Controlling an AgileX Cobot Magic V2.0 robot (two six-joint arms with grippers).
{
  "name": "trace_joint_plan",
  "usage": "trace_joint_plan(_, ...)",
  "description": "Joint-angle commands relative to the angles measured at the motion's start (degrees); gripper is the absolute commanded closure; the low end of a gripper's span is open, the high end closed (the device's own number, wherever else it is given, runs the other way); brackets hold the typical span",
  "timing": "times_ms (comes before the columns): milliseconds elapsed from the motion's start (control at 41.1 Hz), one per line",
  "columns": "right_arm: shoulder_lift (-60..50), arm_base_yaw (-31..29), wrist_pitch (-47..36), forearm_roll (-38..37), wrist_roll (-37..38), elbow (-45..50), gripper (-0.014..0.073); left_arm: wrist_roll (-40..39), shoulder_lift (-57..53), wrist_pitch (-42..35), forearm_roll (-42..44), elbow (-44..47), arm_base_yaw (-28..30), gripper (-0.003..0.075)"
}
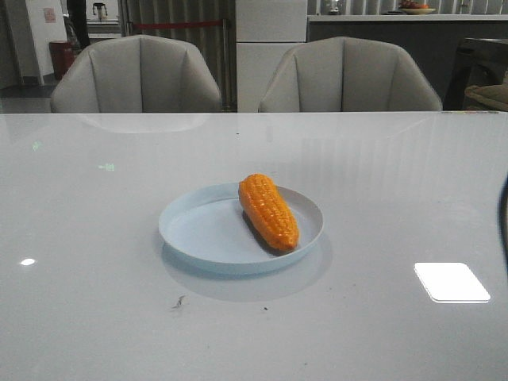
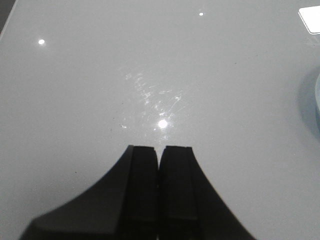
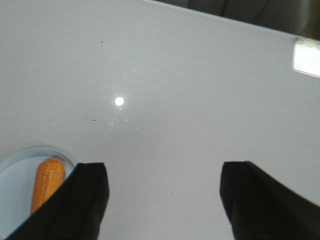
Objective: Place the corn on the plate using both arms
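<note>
The orange corn point(image 1: 268, 210) lies on the right half of the pale blue plate point(image 1: 198, 230) in the middle of the table, tapered end toward the front. In the right wrist view the corn point(image 3: 47, 181) and plate point(image 3: 15, 172) show beside one finger. My right gripper point(image 3: 163, 172) is open and empty over bare table, apart from the plate. My left gripper point(image 2: 160, 150) is shut and empty over bare table; an edge of the plate point(image 2: 317, 97) shows at that view's side. Neither gripper shows in the front view.
Two grey chairs point(image 1: 139, 75) point(image 1: 349, 75) stand behind the far table edge. A bright window reflection point(image 1: 451, 282) lies on the glossy white table at the front right. A dark sliver point(image 1: 504, 214) shows at the right border.
</note>
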Motion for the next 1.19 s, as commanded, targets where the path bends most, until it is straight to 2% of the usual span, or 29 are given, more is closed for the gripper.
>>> trace_joint_plan(0, -7.8, -3.6, 0.1, -0.1, -2.0, 3.9, 0.002, -0.4, -0.7, -4.6, 0.1, -1.7, 0.1, 0.0632)
trace_joint_plan(170, -21.0, -10.5, -9.7, -0.1, -2.1, 24.5, 0.002, -0.4, -0.7, -4.7, 0.1, -1.7, 0.1, 0.0632)
trace_joint_plan(316, -34.6, -12.6, -20.2, -0.1, -2.1, 46.8, 0.002, -0.4, -0.7, -4.9, 0.1, -1.7, 0.1, 0.0632)
trace_joint_plan(438, -43.5, -12.6, -22.7, 0.2, -2.0, 60.5, 0.002, -0.4, -0.7, -5.0, 0.1, -1.7, 0.1, 0.0632)
trace_joint_plan(584, -51.7, -12.6, -22.7, 0.8, -1.9, 71.7, 0.002, -0.4, -0.7, -5.0, 0.1, -1.7, 0.1, 0.0632)
trace_joint_plan(754, -57.1, -12.6, -23.2, 0.8, -1.9, 76.8, 0.002, -0.4, -0.7, -5.0, 0.1, -1.7, 0.1, 0.0632)
trace_joint_plan(1167, -57.3, -12.6, -21.5, 0.8, -1.9, 77.0, 0.002, -0.4, -0.6, -5.0, 0.1, -1.7, 0.1, 0.0632)
